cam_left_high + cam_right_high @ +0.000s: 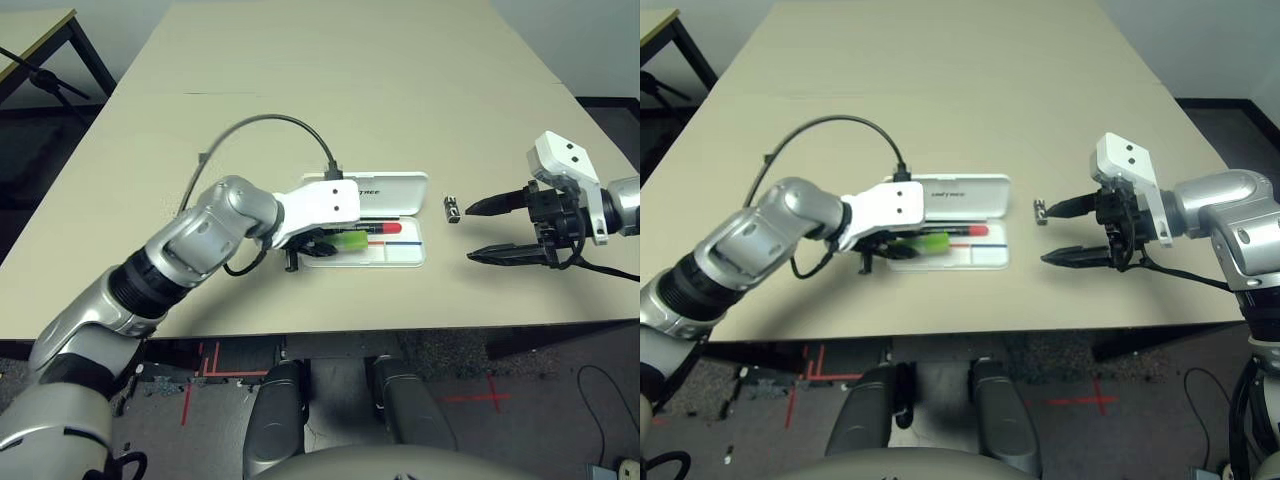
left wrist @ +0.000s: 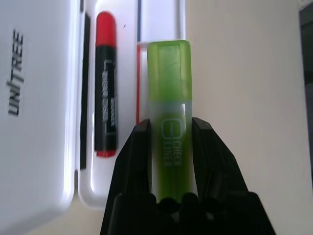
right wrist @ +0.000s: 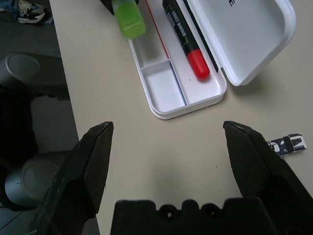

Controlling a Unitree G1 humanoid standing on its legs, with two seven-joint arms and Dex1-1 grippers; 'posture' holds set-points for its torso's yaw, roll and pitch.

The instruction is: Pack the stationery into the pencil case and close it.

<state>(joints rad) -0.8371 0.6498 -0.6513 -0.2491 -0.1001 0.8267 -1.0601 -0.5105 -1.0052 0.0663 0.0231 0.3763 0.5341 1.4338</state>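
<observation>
1. You have three stationery items and one pencil case (image 1: 395, 190): a green highlighter (image 2: 170, 103), a red marker (image 2: 105, 88) and a tiny black-and-silver piece (image 1: 452, 208).
2. Your left gripper (image 2: 170, 132) is clamped on the highlighter, a black finger on each side of its barrel, holding it over the near half of the open case.
3. Your right gripper (image 1: 478, 232) is spread wide and holds nothing; it hangs just right of the tiny piece, which lies on the table (image 1: 330, 90) between it and the case.
4. The case is white with rounded corners, lid folded back to the far side with "UNITREE" on it; the marker lies in the tray along the hinge side.
</observation>
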